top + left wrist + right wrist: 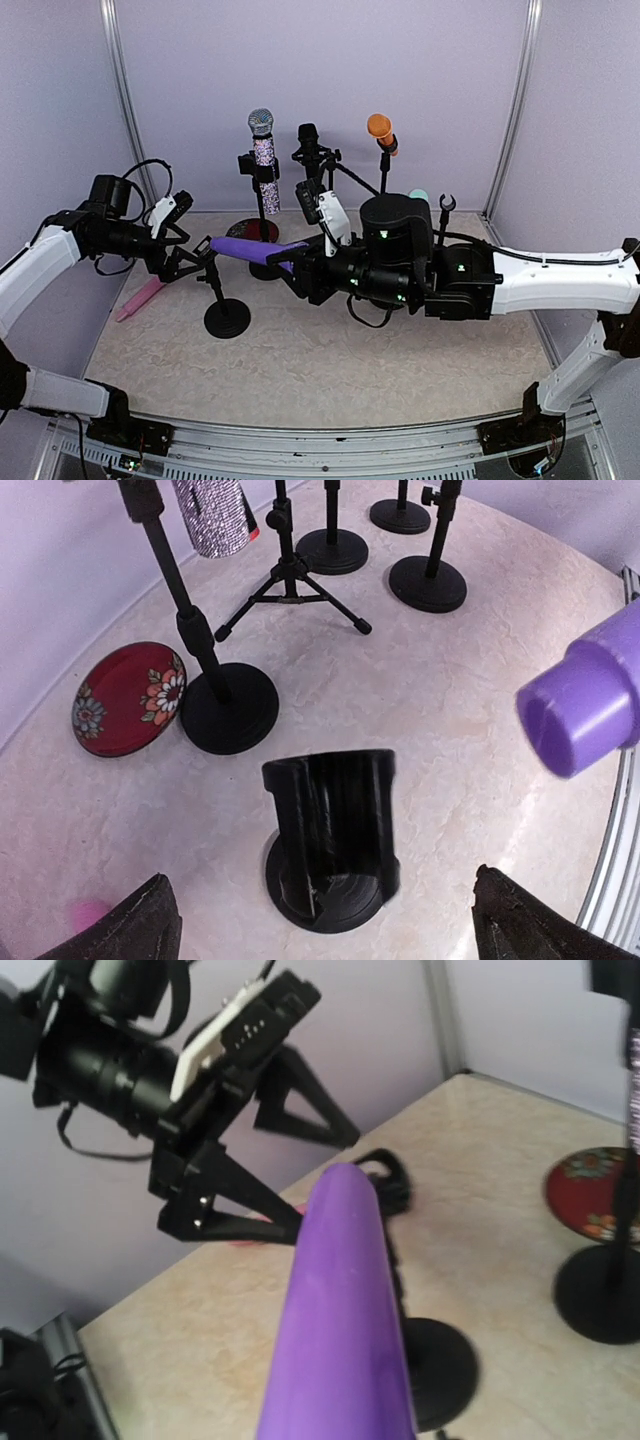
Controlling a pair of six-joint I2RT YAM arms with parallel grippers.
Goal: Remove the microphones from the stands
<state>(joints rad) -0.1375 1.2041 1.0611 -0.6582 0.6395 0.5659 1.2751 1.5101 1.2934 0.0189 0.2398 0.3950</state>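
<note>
The purple microphone [255, 251] lies level in the air, and my right gripper [300, 266] is shut on its right end. Its handle fills the right wrist view [345, 1310] and hides the fingers there. The handle's round tail end [585, 705] floats clear to the right of the stand's black clip [335, 825], which holds nothing. The clip tops a short stand with a round base [227, 318]. My left gripper [325, 920] hovers open just over the clip, one finger [140, 925] on each side and touching nothing.
A sparkly microphone [262, 140], a black one on a tripod [308, 140] and an orange one [380, 130] stand on stands at the back. A red flowered plate [252, 232] lies behind the short stand. A pink object [140, 298] lies by the left wall.
</note>
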